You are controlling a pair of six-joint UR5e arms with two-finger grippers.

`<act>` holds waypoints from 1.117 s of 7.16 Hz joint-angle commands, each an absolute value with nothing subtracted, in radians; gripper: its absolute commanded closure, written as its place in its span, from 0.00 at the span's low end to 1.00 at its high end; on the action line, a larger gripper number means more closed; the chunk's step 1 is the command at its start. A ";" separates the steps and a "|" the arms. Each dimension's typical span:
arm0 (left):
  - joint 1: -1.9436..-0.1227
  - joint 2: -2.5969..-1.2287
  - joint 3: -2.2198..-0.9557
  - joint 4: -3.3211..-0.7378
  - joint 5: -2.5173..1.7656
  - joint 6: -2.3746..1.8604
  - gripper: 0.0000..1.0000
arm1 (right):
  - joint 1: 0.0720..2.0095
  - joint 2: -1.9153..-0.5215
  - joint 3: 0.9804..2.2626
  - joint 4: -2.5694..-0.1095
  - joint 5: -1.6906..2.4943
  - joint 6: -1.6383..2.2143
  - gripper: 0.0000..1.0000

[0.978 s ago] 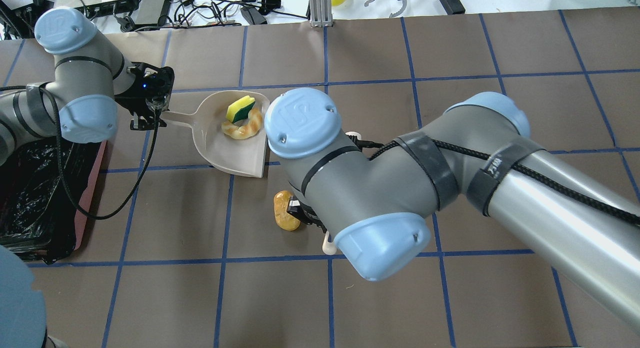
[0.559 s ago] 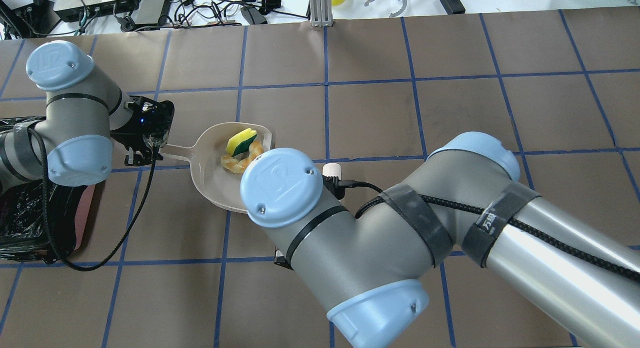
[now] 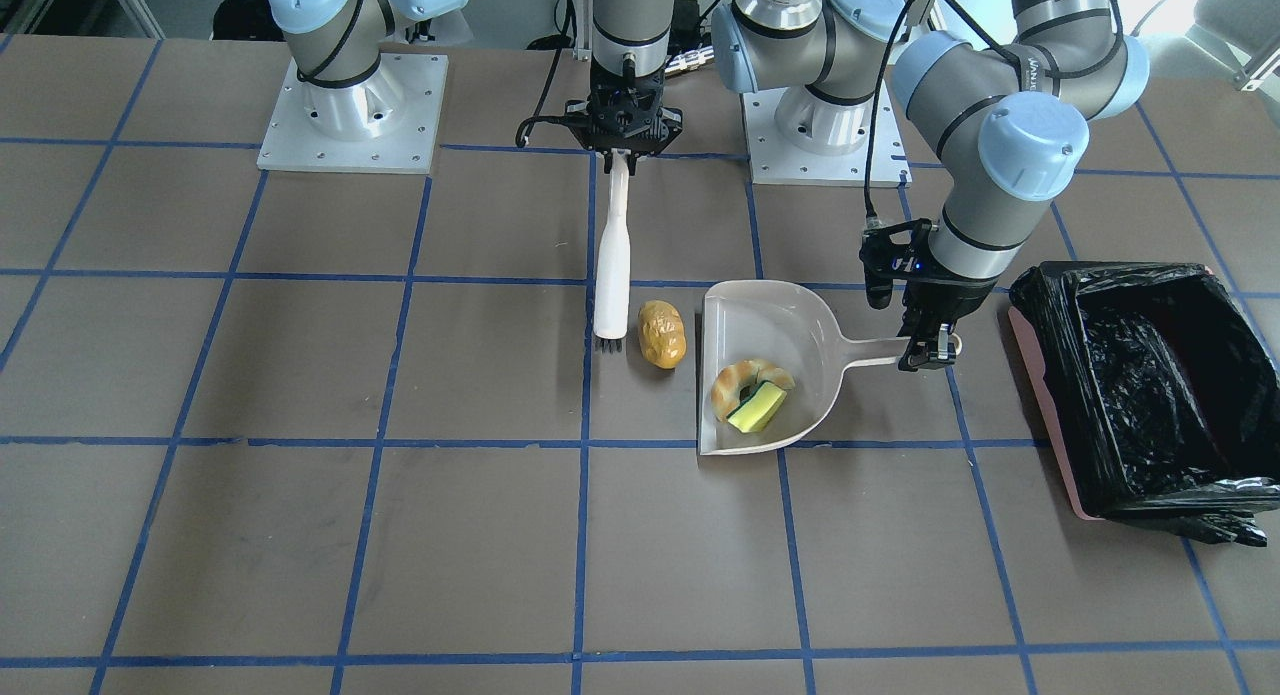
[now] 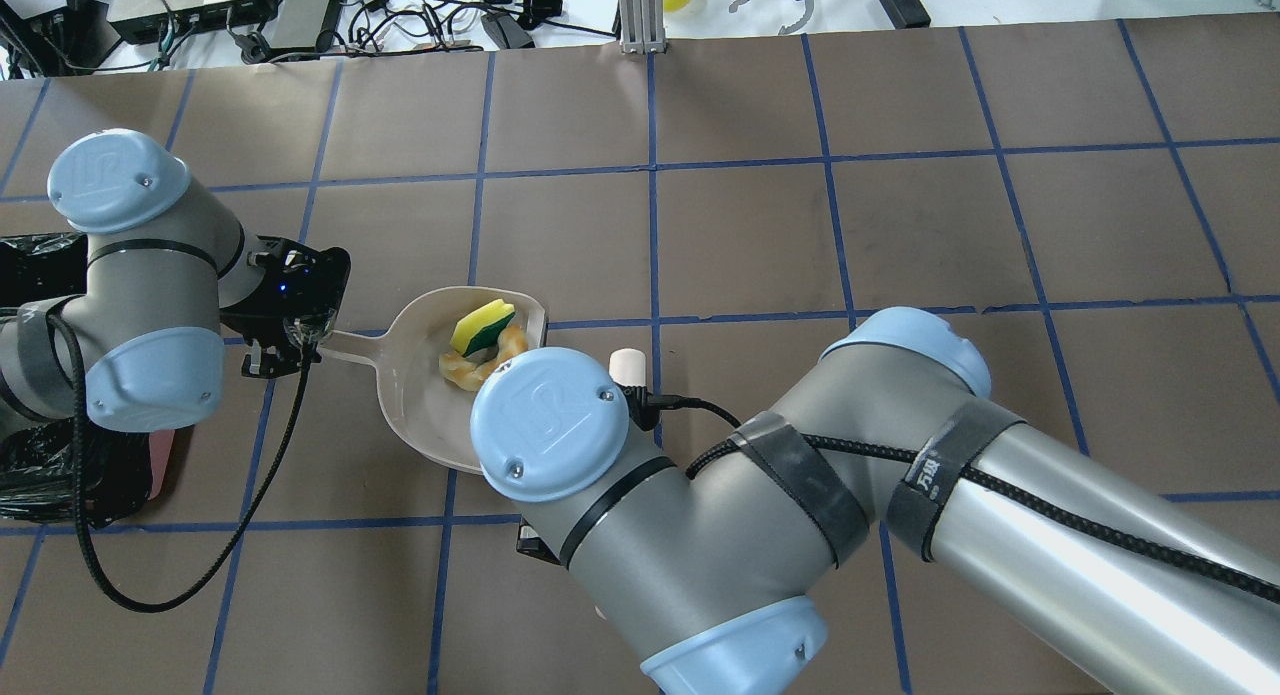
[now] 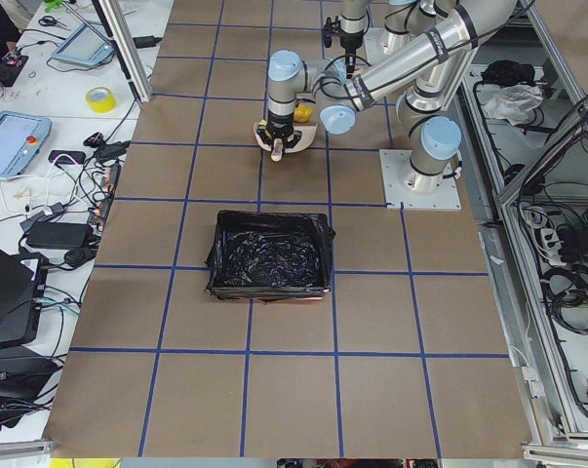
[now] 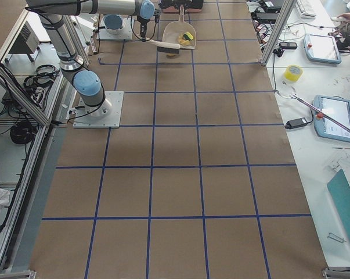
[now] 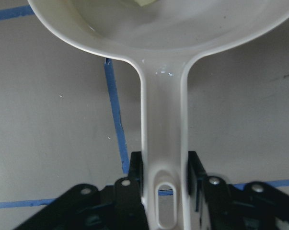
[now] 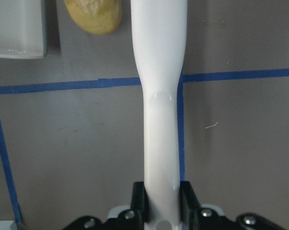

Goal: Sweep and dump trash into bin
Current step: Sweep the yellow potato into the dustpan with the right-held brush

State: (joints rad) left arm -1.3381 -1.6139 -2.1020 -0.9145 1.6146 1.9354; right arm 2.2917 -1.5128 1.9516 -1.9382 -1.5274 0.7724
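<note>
My right tool [image 3: 621, 153] was closed on the brush [image 3: 611, 265] handle. The roll [image 3: 662, 334] lay on the desk [image 3: 300, 535] ahead of it, just beside the bristles, its length along the brush, toward the pan [image 3: 775, 310], which my left tool [image 3: 927, 355] held by its handle.

The dustpan [image 3: 762, 318] slides level with the roll [image 3: 662, 334], mouth now just beside it; the right gripper [image 3: 622, 153] (brush [image 3: 612, 255] in its grasp) draws well away from the roll.
</note>
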 commanded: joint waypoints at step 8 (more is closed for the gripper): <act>-1.344 -1.641 -2.168 -0.753 1.620 1.927 1.00 | 2.296 -1.318 1.879 -2.174 -1.487 0.915 1.00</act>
